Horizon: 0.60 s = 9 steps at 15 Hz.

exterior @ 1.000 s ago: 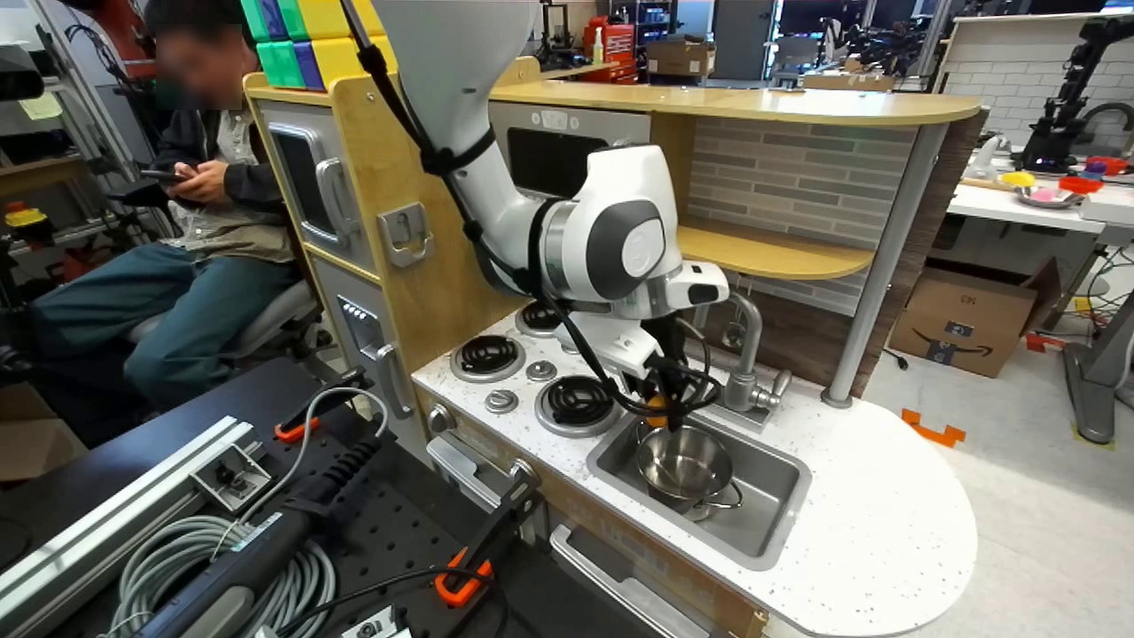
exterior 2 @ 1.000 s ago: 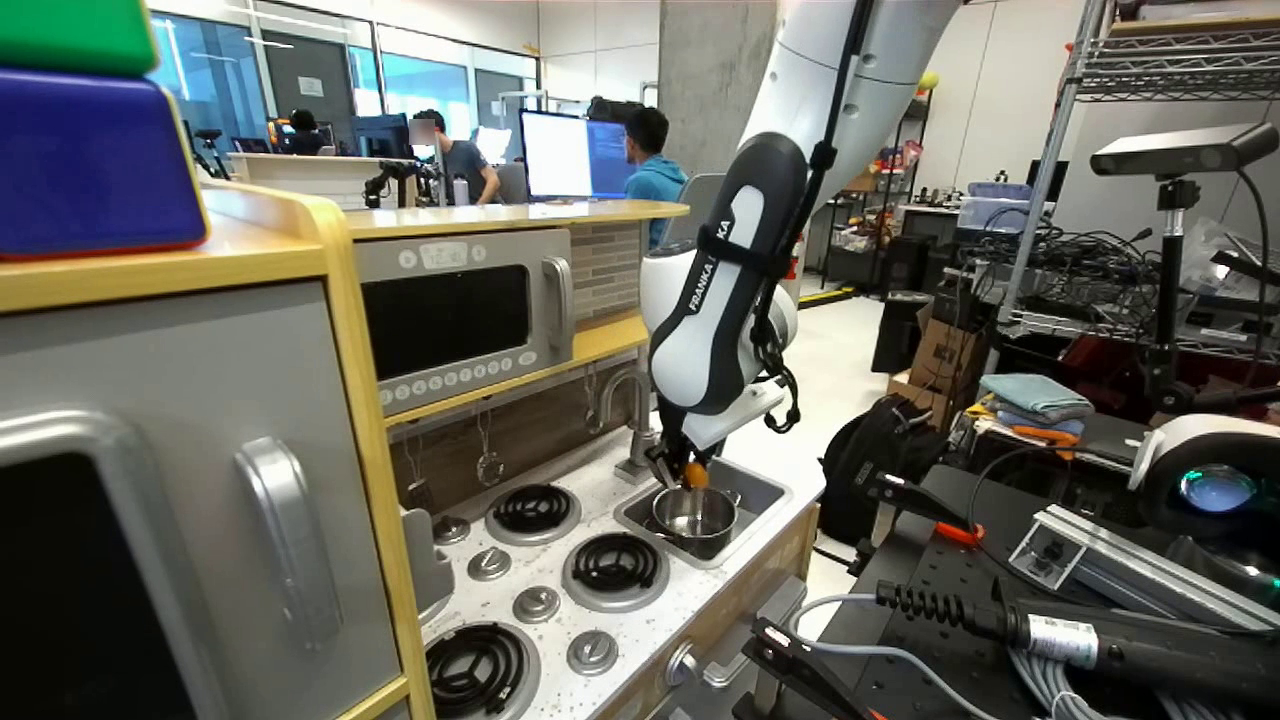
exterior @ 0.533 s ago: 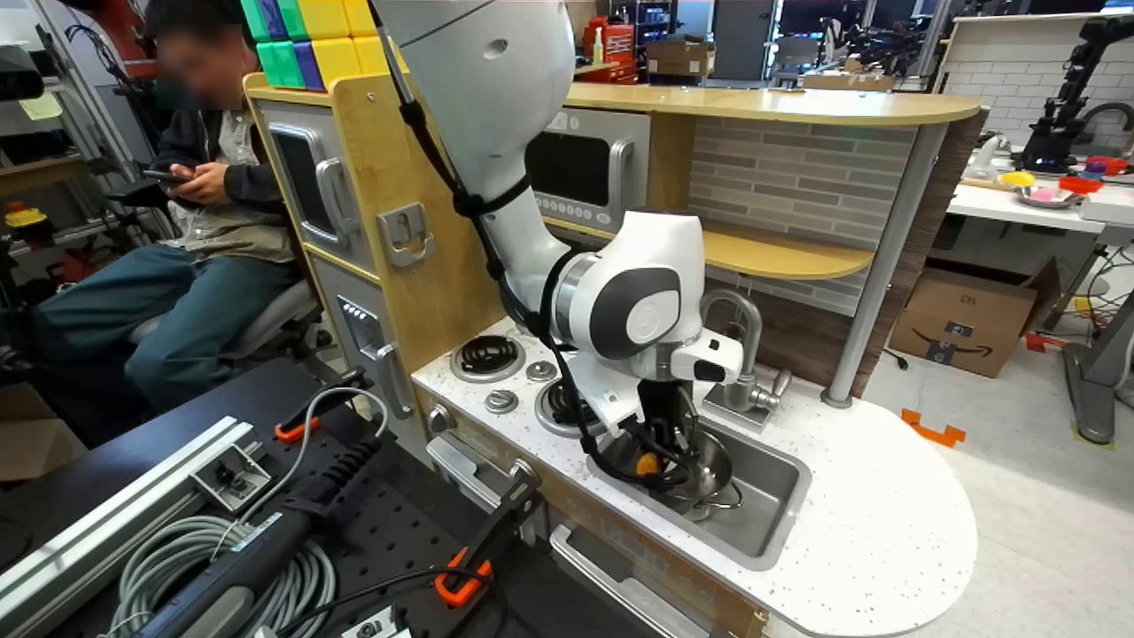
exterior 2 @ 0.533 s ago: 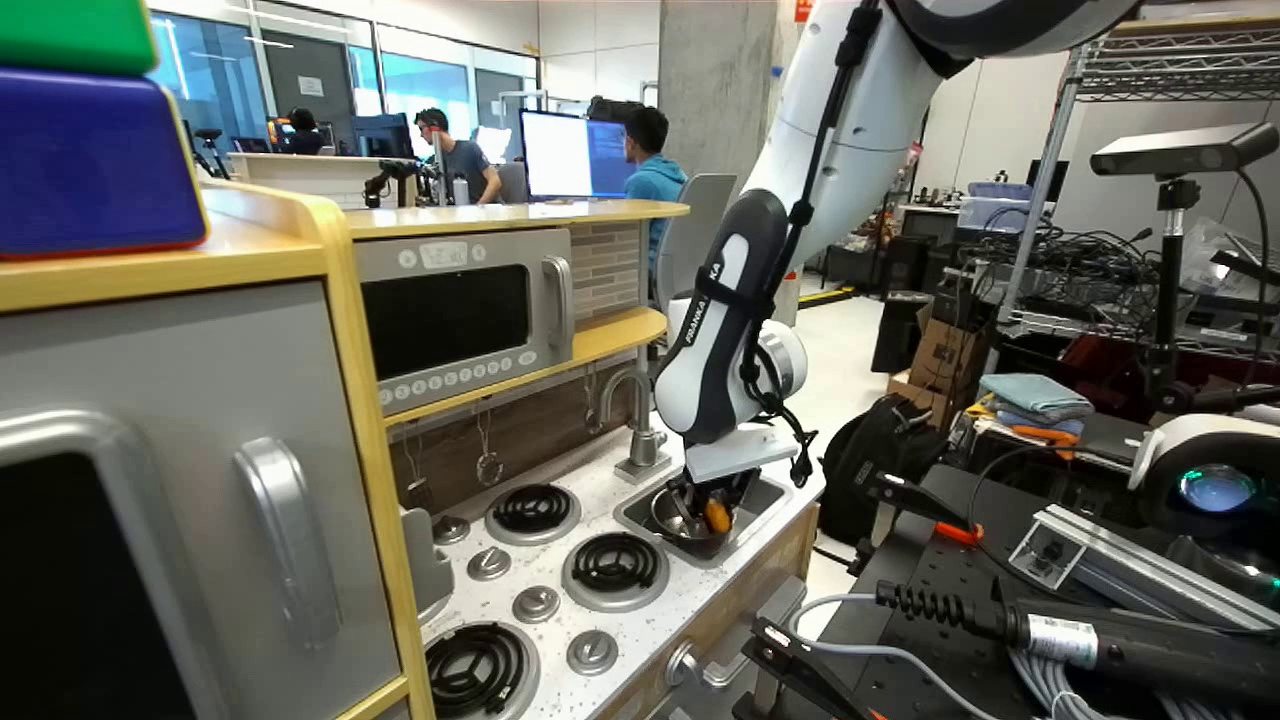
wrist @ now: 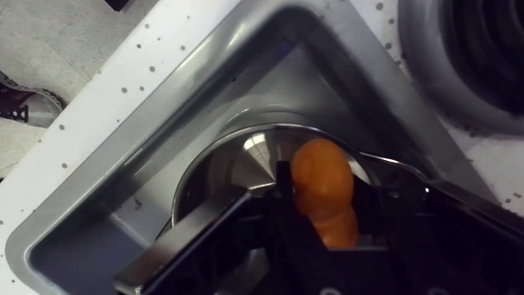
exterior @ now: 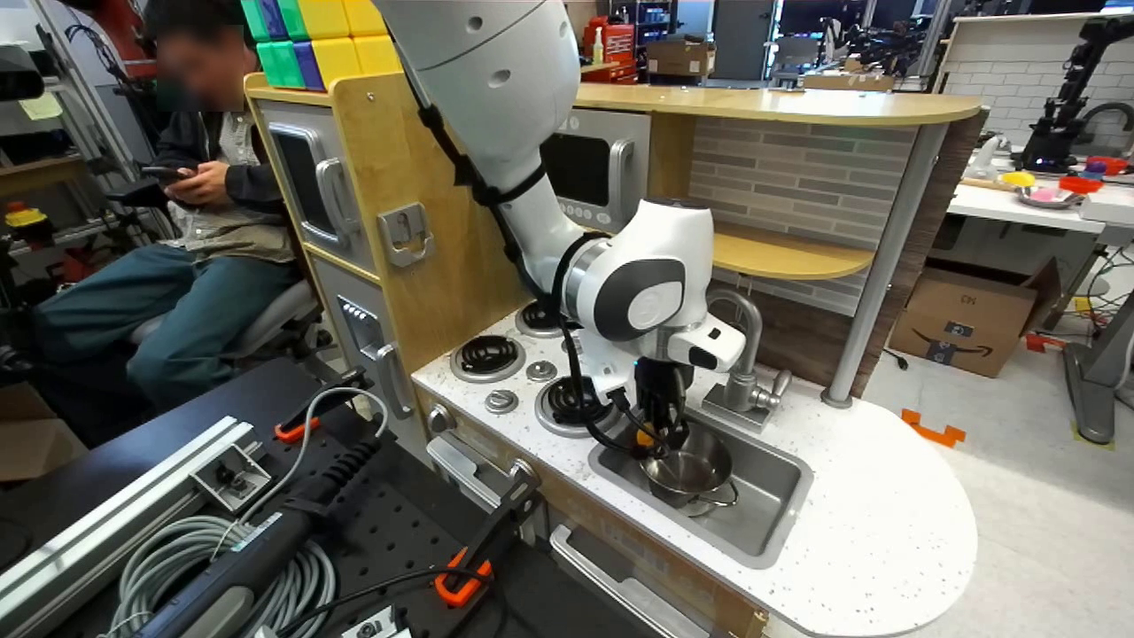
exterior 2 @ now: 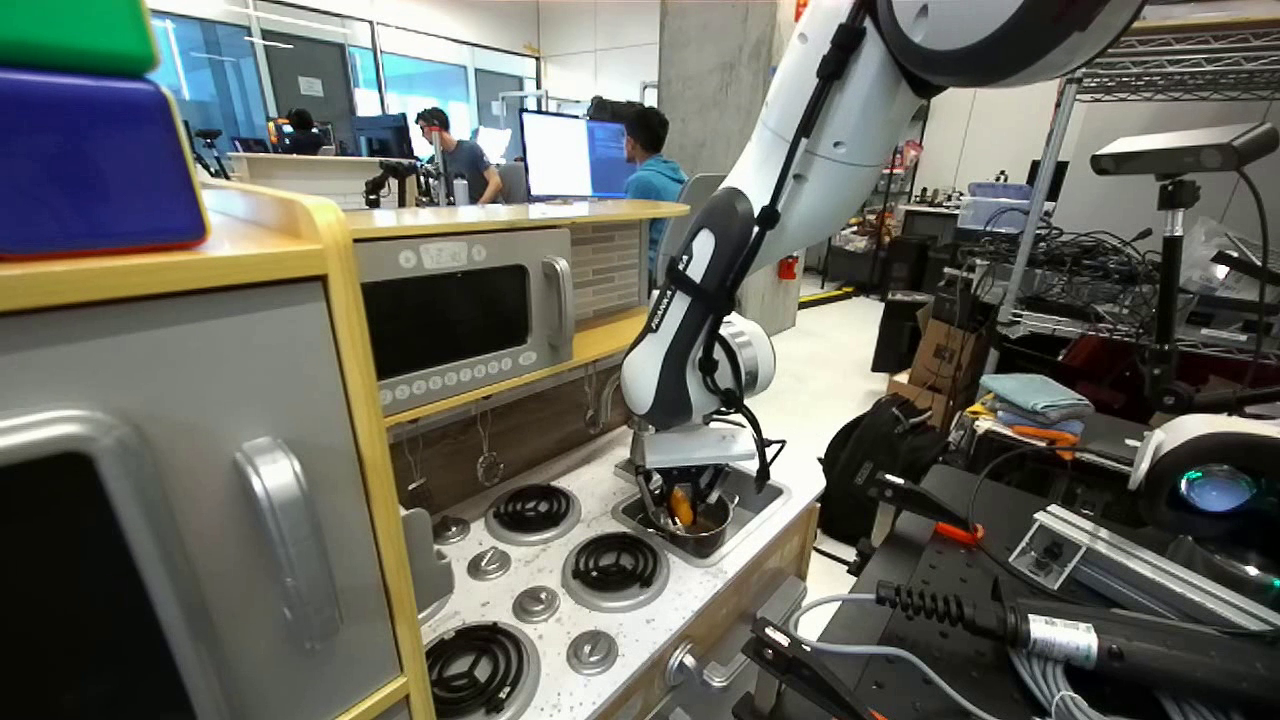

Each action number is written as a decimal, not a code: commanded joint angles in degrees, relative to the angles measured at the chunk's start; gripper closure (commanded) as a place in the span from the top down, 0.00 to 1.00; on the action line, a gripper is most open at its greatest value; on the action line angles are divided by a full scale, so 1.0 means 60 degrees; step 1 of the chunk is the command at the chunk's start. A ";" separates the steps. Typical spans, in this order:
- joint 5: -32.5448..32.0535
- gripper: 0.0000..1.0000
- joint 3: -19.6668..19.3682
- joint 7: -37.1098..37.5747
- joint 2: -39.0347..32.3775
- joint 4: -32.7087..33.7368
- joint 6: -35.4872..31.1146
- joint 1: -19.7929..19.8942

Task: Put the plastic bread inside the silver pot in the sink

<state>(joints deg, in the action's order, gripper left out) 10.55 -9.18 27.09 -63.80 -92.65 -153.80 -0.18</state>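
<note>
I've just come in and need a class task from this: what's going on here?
A robot arm has its gripper closed on the orange plastic bread, holding it at the top of the silver pot. The pot sits in the sink. The bread has not been let go yet; whether it dips inside the pot is unclear.

Arm (exterior: pixel 547 226) is wht w/ dk-grey trim (exterior: pixel 609 301) & "FRANKA" lettering (exterior 2: pixel 661 310), upper link (exterior: pixel 523 53) has round recesses (exterior: pixel 499 79), blk cable (exterior 2: pixel 804 138) strapped on w/ blk bands (exterior: pixel 524 183), blk gripper (wrist: pixel 322 174) w/ shiny grey bar (wrist: pixel 184 241).
</note>
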 commanded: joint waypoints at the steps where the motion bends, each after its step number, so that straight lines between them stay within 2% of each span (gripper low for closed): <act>1: 0.0330 0.07 -0.0032 0.0432 -0.0686 0.1104 0.0636 0.0173; 9: 0.0100 0.08 -0.0385 0.1520 -0.1806 0.2522 0.1835 0.0173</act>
<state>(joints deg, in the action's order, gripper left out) 10.82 -11.18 34.76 -71.70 -82.55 -146.55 0.46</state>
